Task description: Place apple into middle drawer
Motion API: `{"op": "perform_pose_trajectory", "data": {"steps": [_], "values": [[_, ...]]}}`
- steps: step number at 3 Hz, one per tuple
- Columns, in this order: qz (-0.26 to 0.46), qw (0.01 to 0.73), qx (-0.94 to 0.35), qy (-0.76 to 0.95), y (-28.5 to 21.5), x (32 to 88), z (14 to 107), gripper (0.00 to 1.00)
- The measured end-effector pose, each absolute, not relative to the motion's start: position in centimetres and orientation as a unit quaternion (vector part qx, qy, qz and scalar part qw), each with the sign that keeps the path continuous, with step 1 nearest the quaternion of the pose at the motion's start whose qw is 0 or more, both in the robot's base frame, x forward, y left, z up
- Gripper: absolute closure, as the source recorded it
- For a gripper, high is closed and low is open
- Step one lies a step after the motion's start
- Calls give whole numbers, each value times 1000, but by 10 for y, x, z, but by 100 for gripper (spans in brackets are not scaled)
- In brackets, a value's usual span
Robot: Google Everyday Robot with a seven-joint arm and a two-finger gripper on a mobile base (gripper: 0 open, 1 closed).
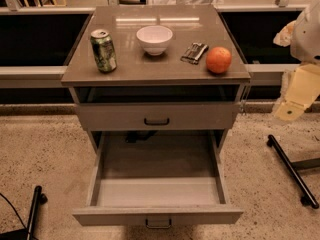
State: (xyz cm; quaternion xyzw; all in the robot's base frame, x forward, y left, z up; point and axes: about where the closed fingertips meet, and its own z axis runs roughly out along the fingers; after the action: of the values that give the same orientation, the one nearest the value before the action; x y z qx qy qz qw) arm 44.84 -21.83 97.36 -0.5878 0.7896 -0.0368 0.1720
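The tool (295, 99) hangs at the right edge of the view, beside the desk (125, 66) and above its top. It shows as smooth cream-coloured blocks ending in a rounded tip. It is open, and nothing appears to be held in it.

The apple (218, 60) lies to the left of the tool and lower, near the right front corner of the desk and apart from the tool. It is round, smooth and orange-red.

Just left of the apple lies a small dark packet (194, 52), flat and shiny, possibly a wrapped snack bar. Further left stands a white bowl (154, 39), round and glossy. Near the left edge is a green drink can (103, 50), upright, with a metal top. The desk top is a smooth grey-brown slab that reflects the lights.

Below it, the upper drawer (156, 115) shows a flat grey front with a dark loop handle. The middle drawer (157, 164) is pulled well out below, a shallow grey metal box with a pale floor and thin side walls. It sits lower than the tool and to its left. The floor (45, 154) is speckled stone.
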Motion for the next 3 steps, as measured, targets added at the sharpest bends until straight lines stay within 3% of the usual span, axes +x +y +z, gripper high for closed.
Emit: {"op": "perform_pose_trajectory", "data": {"steps": [3], "values": [[42, 432, -486, 759, -233, 658, 967, 0]]}}
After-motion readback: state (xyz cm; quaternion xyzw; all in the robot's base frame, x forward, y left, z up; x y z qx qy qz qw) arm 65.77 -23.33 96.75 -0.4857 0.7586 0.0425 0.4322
